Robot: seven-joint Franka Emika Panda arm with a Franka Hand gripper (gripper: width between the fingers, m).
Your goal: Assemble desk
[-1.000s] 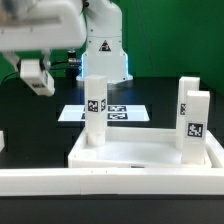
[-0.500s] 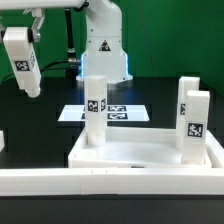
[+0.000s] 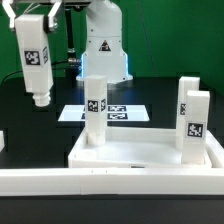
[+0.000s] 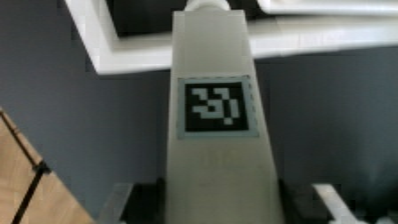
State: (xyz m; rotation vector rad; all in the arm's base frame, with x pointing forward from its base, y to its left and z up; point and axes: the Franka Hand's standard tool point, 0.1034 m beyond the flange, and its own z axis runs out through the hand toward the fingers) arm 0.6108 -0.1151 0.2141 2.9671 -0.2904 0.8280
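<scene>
My gripper point(image 3: 36, 14) is shut on a white square desk leg point(image 3: 37, 62) with a black-and-white tag. It holds the leg tilted in the air at the exterior view's left, above the dark table and clear of the desk panel point(image 3: 140, 155). The panel lies flat in front with a raised rim. One tagged leg point(image 3: 94, 108) stands upright at its far left corner, and tagged legs point(image 3: 191, 118) stand at its right side. In the wrist view the held leg point(image 4: 217, 110) runs out from between my gripper's point(image 4: 222, 205) fingers, with white panel edges point(image 4: 134, 45) beyond its tip.
The marker board point(image 3: 118, 113) lies flat on the table behind the panel. The long low white border rail point(image 3: 100, 182) runs across the front. The robot base point(image 3: 103, 50) stands at the back. A wooden surface edge point(image 4: 22, 180) shows in the wrist view.
The gripper with the leg has moved higher. The leg has turned closer to upright but is still tilted.
</scene>
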